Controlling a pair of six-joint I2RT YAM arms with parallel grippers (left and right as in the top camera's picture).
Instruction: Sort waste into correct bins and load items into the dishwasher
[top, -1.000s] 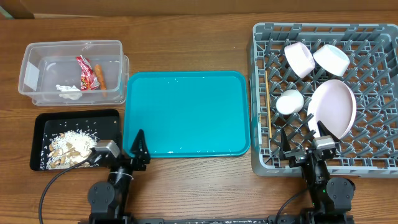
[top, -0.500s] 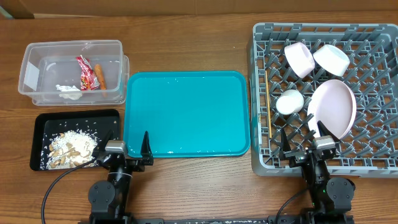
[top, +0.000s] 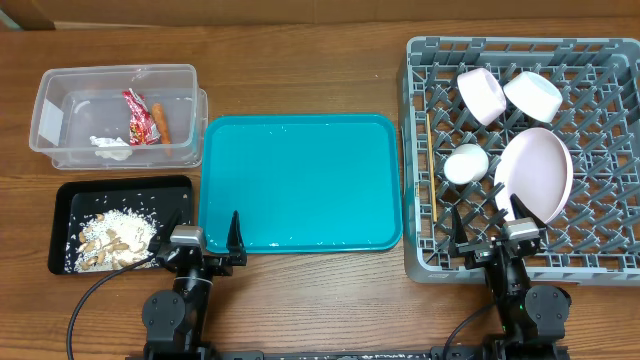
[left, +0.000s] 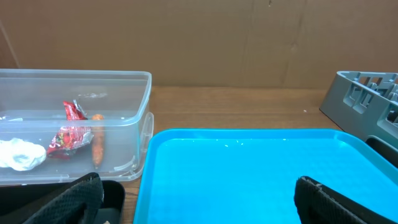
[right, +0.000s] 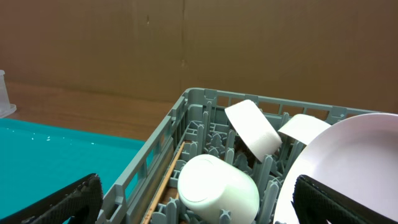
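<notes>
Overhead, both arms are folded low at the near edge of the table, wrists pointing toward the far side.

The left gripper (top: 207, 232) has its fingers spread wide with nothing between them; in the left wrist view they show as two dark shapes in the bottom corners. Its left finger is over the near right corner of the black tray (top: 65, 200), its right finger over the near left edge of the teal tray (top: 300, 180). The beige food scraps (top: 115, 235) lie in the black tray just to the gripper's left. Ahead and to its left is the clear tub (top: 50, 110), well apart, holding the red wrapper (top: 137, 115), the carrot piece (top: 159, 122) beside it and the white tissue (top: 110, 147).

The right gripper (top: 483, 220) is over the near edge of the grey dish rack (top: 600, 255), also spread wide and empty. Just ahead and to its right the pink plate (top: 540, 175) leans on edge among the pegs. The white cup (top: 465, 163) lies tipped just ahead. Farther ahead, two white bowls (top: 482, 95) (top: 533, 95) stand tilted side by side. The chopsticks (top: 428, 160) lie along the rack's left side, ahead and left of the gripper.
</notes>
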